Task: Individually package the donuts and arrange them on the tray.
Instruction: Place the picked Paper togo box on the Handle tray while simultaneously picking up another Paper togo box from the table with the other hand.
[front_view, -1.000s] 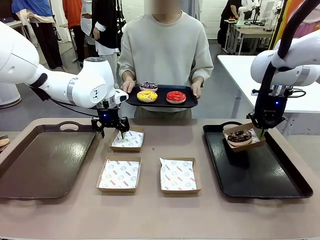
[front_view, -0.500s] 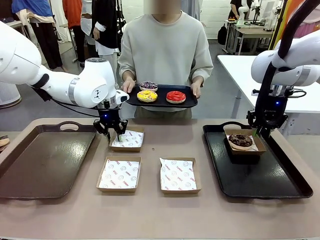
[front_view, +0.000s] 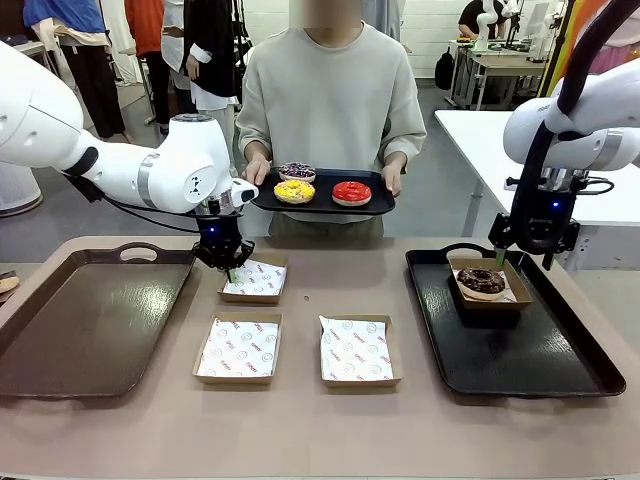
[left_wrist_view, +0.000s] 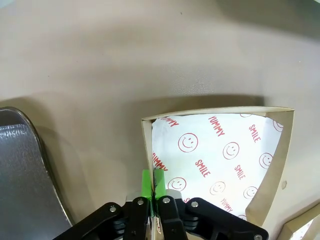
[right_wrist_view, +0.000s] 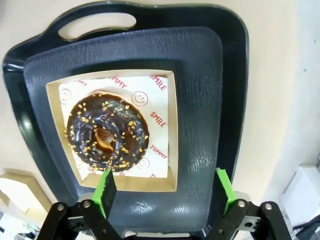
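Note:
The chocolate donut (front_view: 481, 280) lies in a paper-lined box (right_wrist_view: 162, 150) at the back of the black tray (front_view: 520, 350). My right gripper (front_view: 525, 255) hangs open just above that box, its green pads (right_wrist_view: 106, 192) spread apart and touching nothing. My left gripper (front_view: 228, 262) is shut on the left wall of an empty lined box (front_view: 255, 280), pads pressed together on the rim (left_wrist_view: 152, 182). The purple (front_view: 296, 171), yellow (front_view: 294, 191) and red (front_view: 352, 193) donuts rest on a small black tray (front_view: 323, 208) held by the person.
Two more empty lined boxes (front_view: 238, 348) (front_view: 357, 350) sit near the table's front. A large brown tray (front_view: 90, 320) lies at the left. The person stands at the far edge, both hands on the small tray.
The right gripper set the tilted box with the chocolate donut flat on the tray, let go and rose. The left gripper's fingers closed on the box's wall.

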